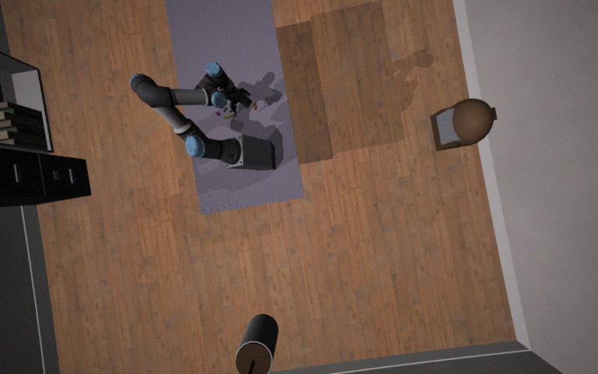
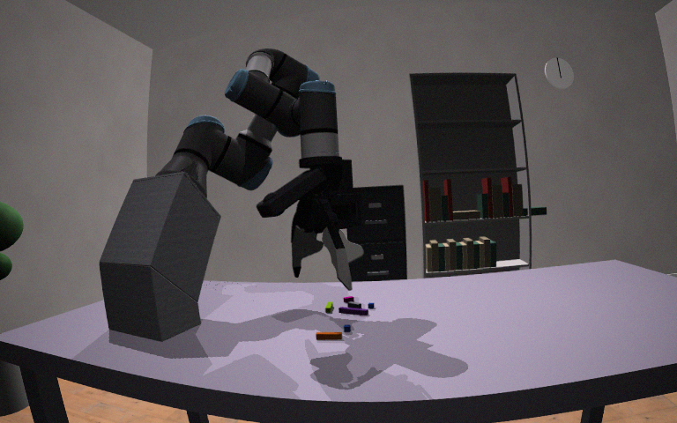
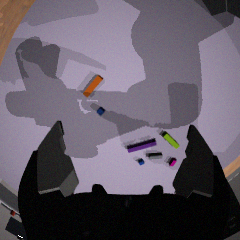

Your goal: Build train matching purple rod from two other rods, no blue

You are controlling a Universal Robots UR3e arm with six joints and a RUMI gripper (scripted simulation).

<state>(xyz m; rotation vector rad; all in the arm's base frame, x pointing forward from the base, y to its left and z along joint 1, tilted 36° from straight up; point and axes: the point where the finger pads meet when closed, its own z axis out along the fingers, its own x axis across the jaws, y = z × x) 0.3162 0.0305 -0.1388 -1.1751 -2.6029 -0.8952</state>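
Jaws wide, the gripper point(image 1: 241, 107) point(image 2: 322, 281) point(image 3: 126, 124) obscures the purple rod point(image 2: 353, 310) point(image 3: 142, 145) from above

From above, the arm point(image 1: 189, 97) point(image 2: 269, 100) hides the purple rod point(image 2: 353, 310) point(image 3: 141, 145).

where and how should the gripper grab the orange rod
Probably mid-length, from straight above, jaws across its narrow width: the orange rod lies flat, its long sides free; the nearby blue cube sits off one end.
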